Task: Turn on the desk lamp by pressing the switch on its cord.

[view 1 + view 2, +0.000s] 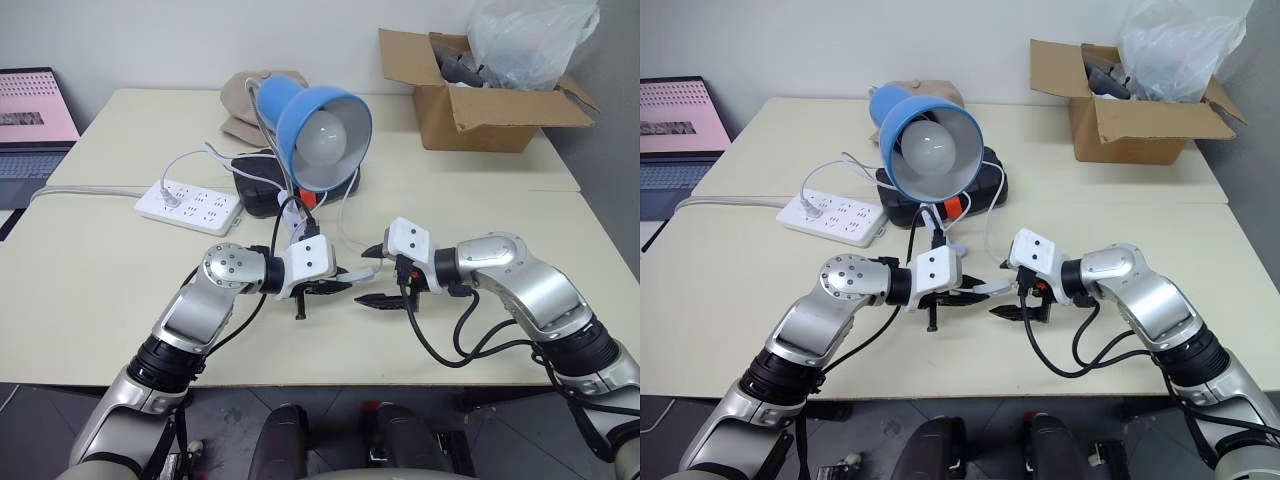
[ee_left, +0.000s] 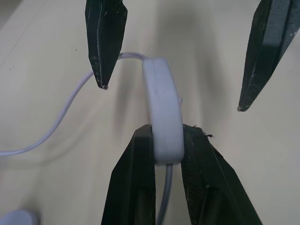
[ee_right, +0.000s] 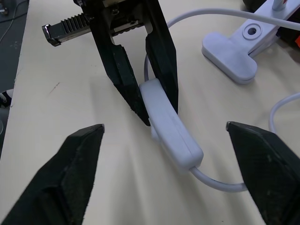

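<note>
The desk lamp (image 1: 320, 130), with a blue shade and a round white bulb, stands unlit at mid-table, facing me. My left gripper (image 1: 338, 281) is shut on one end of the white oblong switch (image 2: 163, 108), holding it just above the table. The thin white cord (image 2: 63, 115) runs out of the switch's far end and loops away over the tabletop. My right gripper (image 1: 372, 276) faces the left one and is open. Its two black fingers (image 3: 79, 164) stand either side of the switch (image 3: 171, 129), clear of it.
A white power strip (image 1: 190, 203) lies left of the lamp and its white clip (image 3: 229, 58) is near a black case. A cardboard box (image 1: 480, 105) with a plastic bag sits at the back right. A laptop (image 1: 30, 120) is at the far left.
</note>
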